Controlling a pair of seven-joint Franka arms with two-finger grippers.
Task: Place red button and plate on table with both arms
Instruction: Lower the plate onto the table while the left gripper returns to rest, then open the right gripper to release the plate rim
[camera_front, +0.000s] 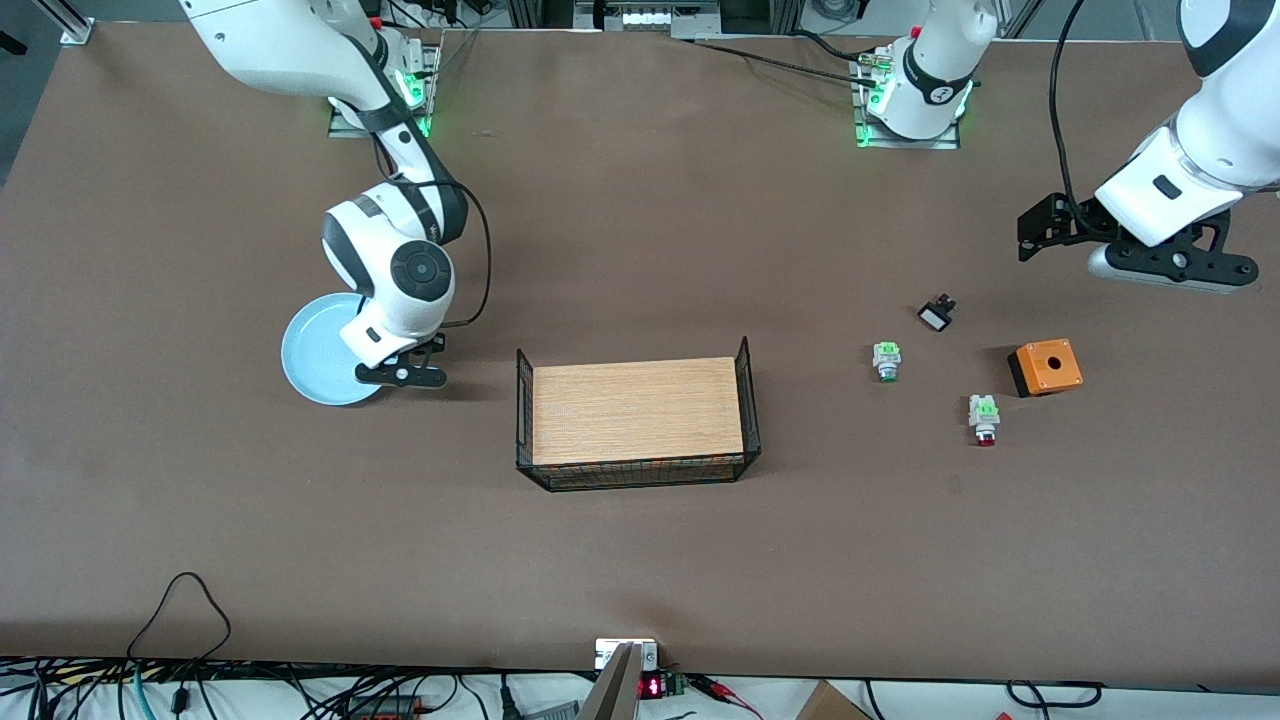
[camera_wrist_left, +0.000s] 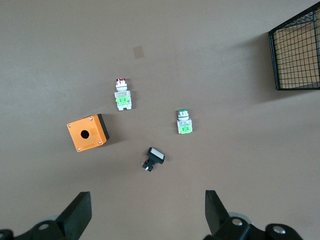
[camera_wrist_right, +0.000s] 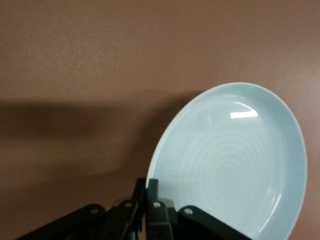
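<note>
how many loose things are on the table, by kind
push-button switches: 2, the red button and a green-capped switch
plate: 1, right gripper shut on its rim
orange box: 1
small black-and-white part: 1
wire rack: 1
total: 6

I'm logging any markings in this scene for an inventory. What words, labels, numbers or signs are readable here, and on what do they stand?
No text here reads clearly.
Small display at the table's near edge: red lit digits, too small to read.
Red button, green-capped switch, orange box, plate: no visible markings.
</note>
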